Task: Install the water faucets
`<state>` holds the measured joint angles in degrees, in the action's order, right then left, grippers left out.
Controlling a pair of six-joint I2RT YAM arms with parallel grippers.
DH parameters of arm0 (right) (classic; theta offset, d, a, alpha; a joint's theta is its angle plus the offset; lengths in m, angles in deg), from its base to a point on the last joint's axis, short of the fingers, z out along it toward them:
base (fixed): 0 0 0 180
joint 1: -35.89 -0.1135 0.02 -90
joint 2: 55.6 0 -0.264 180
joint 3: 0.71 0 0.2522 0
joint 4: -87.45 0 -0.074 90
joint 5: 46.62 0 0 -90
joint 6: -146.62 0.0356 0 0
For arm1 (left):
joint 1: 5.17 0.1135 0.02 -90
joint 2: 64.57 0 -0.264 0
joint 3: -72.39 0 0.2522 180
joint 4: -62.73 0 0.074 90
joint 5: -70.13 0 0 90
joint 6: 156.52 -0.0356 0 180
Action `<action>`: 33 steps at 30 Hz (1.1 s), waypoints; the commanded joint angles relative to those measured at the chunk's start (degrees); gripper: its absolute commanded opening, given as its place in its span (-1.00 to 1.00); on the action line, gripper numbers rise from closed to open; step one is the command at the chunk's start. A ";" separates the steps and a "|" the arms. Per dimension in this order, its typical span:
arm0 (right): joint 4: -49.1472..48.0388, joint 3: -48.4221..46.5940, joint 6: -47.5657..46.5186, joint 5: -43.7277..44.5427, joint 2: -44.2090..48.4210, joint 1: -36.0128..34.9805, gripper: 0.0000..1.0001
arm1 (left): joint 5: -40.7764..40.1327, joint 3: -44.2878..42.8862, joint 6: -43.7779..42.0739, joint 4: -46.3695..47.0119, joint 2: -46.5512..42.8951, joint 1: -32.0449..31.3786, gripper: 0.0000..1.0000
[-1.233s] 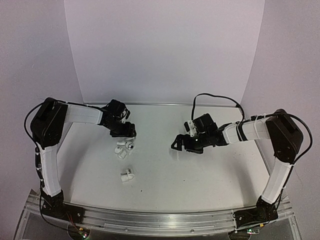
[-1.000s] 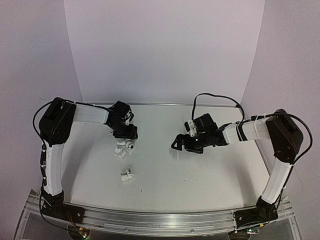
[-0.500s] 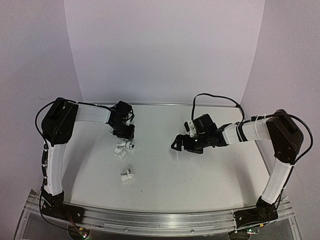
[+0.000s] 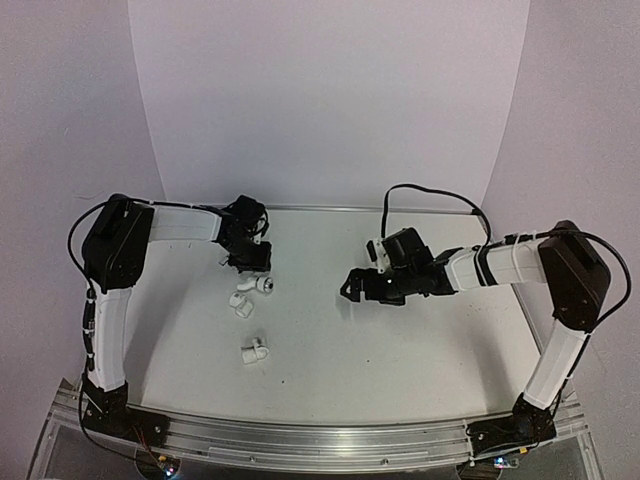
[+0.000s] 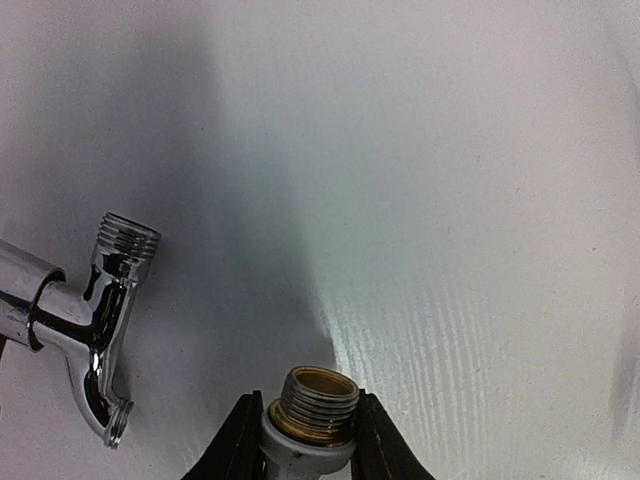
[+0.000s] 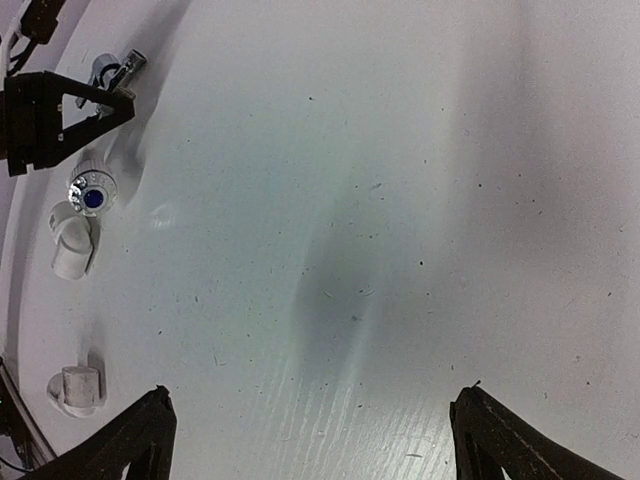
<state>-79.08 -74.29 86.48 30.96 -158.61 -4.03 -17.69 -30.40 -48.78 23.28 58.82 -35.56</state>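
My left end effector (image 5: 310,445) is clamped on a brass-threaded fitting (image 5: 318,398), just beside the chrome faucet (image 5: 95,320) (threads up). My right end effector (image 6: 315,442) stands wide apart, holding nothing, well apart from that faucet. Two white fittings (image 6: 72,248) lie on the counter (image 6: 400,200) near it.
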 commanded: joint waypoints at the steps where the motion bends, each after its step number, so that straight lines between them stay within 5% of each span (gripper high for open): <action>1: -4.54 0.72 -1.27 0.95 2.86 -1.75 0.97 | 4.00 -3.55 7.78 1.85 -8.26 -0.19 -1.00; 7: -12.86 1.47 -3.85 2.27 2.93 -6.17 0.96 | 8.17 4.23 34.59 10.21 -16.84 -0.19 -1.00; 14: -21.80 2.05 -8.29 5.20 3.58 -11.65 0.87 | 18.91 22.73 68.07 37.91 -22.29 -0.55 -1.00; 22: -27.30 -0.11 -11.02 8.63 2.06 -14.38 0.76 | 17.06 29.98 80.09 51.39 -22.33 -3.26 -1.00; 33: -27.32 -10.29 -15.65 19.01 -6.32 -16.34 0.62 | 17.60 30.37 83.54 53.87 -20.51 -5.42 -1.00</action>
<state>-104.27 -80.20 73.51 45.15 -162.19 -19.90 -1.33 0.28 32.30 71.96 37.84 -40.79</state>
